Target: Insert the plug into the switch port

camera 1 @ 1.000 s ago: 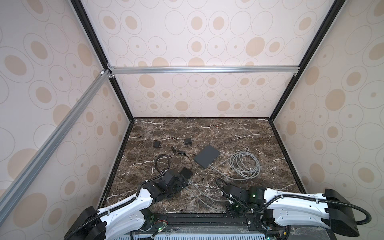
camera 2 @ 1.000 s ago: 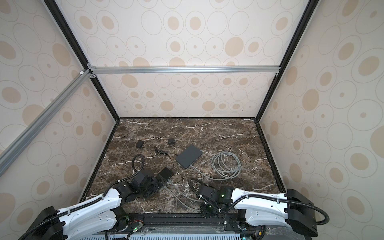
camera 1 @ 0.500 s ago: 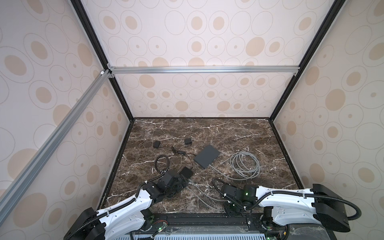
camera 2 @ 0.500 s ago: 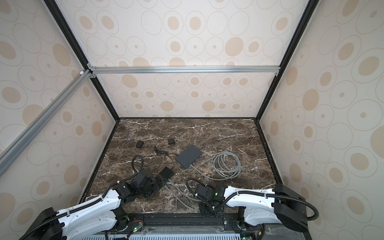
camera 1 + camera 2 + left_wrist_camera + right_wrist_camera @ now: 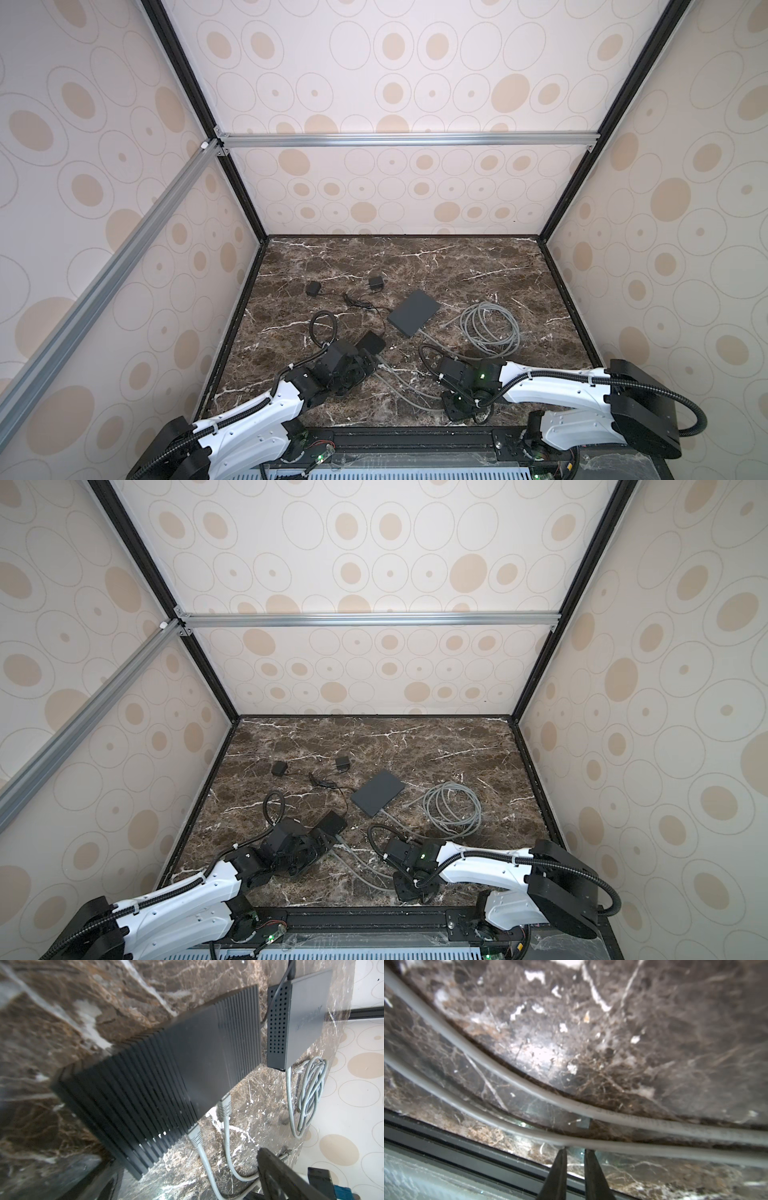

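The right gripper [image 5: 576,1153], jaws narrowly apart and empty, stood with its tips against a grey cable [image 5: 633,1148], while the plug [image 5: 194,1135] sat seated in the finned switch [image 5: 166,1076] before the wide-open left gripper [image 5: 368,363], so insertion appeared complete, only withdrawal remaining.

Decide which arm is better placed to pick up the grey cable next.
Right, probably: the right pincer has its tips at the grey cable; the left pincer stands wide open at the switch.

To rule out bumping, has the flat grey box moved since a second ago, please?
No. The flat grey box keeps its position relative to the table's back edge.
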Controlling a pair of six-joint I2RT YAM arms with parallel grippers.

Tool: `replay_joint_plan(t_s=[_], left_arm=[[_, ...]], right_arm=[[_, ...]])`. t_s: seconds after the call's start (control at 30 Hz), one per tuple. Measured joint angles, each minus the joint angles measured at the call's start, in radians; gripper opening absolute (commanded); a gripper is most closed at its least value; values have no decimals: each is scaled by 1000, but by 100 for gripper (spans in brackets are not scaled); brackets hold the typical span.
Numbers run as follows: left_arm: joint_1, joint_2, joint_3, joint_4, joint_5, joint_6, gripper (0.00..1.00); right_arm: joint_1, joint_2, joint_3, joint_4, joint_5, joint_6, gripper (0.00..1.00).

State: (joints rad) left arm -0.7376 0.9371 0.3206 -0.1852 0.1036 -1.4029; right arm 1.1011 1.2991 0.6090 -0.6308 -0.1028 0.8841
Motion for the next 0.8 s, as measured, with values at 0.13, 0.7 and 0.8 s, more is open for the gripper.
replay_joint_plan(t_s=[0.13,0.7,0.8], left_arm=[[0,16,-1,27,-1,0,98],[38,161,56,119,1,70,98],[49,175,61,129,5,87,98]], right_arm=[[-4,0,0,0,6,0,20],[-82,-42,-7,32,1,-11,21],[-82,-45,-9,33,1,-11,22]])
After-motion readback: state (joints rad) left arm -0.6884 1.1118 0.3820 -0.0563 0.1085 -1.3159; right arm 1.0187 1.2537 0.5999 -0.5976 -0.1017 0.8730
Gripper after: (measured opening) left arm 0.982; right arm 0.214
